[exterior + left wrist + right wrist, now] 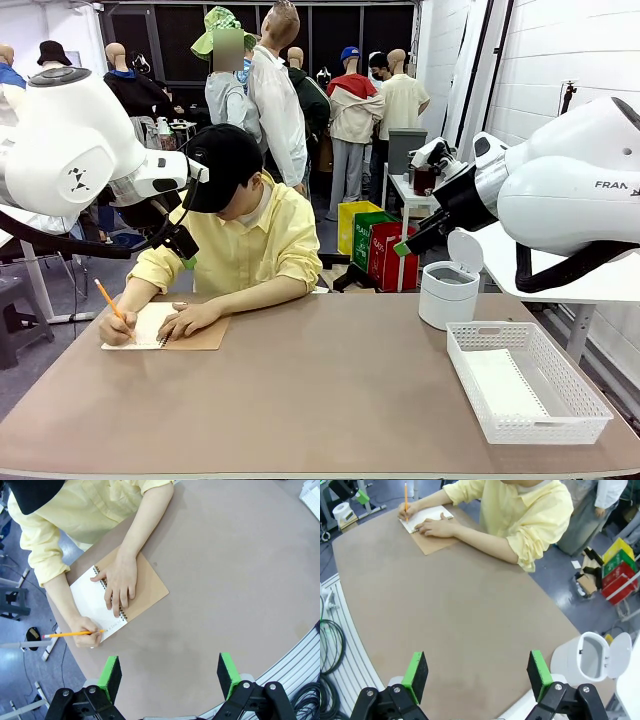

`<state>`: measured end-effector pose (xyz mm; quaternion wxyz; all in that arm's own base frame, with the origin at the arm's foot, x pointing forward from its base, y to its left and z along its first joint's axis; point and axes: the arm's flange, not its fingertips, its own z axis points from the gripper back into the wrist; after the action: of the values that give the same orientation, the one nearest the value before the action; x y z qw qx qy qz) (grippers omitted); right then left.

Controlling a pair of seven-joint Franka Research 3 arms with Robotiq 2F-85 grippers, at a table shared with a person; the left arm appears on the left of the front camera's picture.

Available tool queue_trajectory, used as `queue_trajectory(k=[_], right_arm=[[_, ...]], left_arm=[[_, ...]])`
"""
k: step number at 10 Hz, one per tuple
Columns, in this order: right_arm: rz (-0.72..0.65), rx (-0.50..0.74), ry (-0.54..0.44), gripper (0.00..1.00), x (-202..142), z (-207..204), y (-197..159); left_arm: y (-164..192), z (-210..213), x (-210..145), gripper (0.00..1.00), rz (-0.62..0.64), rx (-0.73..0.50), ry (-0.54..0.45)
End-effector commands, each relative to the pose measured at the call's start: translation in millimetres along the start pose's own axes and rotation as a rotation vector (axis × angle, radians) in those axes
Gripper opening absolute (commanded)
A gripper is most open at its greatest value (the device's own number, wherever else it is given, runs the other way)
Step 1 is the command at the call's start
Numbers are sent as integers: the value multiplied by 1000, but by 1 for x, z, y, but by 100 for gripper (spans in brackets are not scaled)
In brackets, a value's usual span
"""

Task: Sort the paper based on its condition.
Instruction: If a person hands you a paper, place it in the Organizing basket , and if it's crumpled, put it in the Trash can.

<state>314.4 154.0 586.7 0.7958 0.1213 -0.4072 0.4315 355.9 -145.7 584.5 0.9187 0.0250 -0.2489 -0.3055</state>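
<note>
the left tool (170,672) is hanging above the brown table (240,580), its jaws standing wide apart and holding nothing; the right tool (477,672) is also standing wide open and empty over the table, near the white bin (590,660) with its lid lifted; at the far side a person is writing with a pencil (75,634) on the white page of a spiral notebook (147,587), one hand (87,637) gripping the pencil, the other hand (120,582) pressing flat on the spiral; in the white basket (590,405) something flat and white is lying, perhaps a sheet of paper (497,385); i cannot tell surely.
</note>
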Motion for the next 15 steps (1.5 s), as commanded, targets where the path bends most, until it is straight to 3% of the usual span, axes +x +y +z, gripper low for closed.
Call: queue_trajectory(k=[1,15], right_arm=[[2,-5,3,100,0,0,1],[2,-5,3,100,0,0,1]], left_arm=[[1,1,0,100,3,0,-5],[1,1,0,100,3,0,-5]])
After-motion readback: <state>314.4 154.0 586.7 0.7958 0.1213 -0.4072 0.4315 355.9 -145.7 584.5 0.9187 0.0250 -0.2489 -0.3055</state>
